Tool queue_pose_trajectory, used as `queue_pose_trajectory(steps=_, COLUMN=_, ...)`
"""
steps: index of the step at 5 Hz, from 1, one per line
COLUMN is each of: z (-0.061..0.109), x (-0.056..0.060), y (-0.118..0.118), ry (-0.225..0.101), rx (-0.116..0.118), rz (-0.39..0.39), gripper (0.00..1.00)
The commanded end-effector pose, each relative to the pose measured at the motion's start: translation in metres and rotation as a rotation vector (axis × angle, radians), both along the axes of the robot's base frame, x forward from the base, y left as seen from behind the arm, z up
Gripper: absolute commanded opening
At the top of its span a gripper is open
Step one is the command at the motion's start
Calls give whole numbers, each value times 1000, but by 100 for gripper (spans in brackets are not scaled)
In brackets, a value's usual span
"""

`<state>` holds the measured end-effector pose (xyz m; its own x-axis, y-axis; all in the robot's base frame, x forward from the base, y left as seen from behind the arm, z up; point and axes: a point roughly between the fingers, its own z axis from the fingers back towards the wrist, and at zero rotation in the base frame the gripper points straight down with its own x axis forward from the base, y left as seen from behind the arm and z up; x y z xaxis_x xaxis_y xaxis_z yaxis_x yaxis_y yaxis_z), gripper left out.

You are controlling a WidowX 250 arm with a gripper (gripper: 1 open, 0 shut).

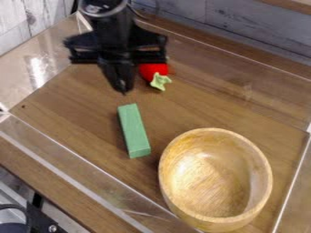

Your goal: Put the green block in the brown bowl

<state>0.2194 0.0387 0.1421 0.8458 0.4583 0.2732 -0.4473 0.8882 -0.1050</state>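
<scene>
**Block on the table, pincer empty above it**

We see the green block (134, 130) lying flat near the middle of the wooden tabletop (73, 109), just beside the rim of the brown bowl (216, 179) on its left, not touching it. The bowl sits toward the near right corner and holds nothing. Our gripper (122, 84) hangs above the block's far end with its fingers together and nothing between them. A red strawberry toy (155, 73) lies just behind it.

To do the pick well, we judge the fingers should part first, come down over the bar's middle and close across its narrow width, so it does not tip when lifted.

We can read no brand, label or writing anywhere.
</scene>
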Motion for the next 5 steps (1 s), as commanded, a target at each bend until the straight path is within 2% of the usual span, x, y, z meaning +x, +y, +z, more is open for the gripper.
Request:
queue_pose_trajectory(steps=1, z=3, x=5, y=-7, ry=-34, rx=7, rz=-28, gripper=100)
queue_pose_trajectory(steps=3, z=-14, x=5, y=-31, ry=-17, rx=2, rz=-92, gripper=100)
queue_pose_trajectory(steps=5, z=-52, x=-3, y=-15, ry=7, rx=-28, rz=-101, gripper=100)
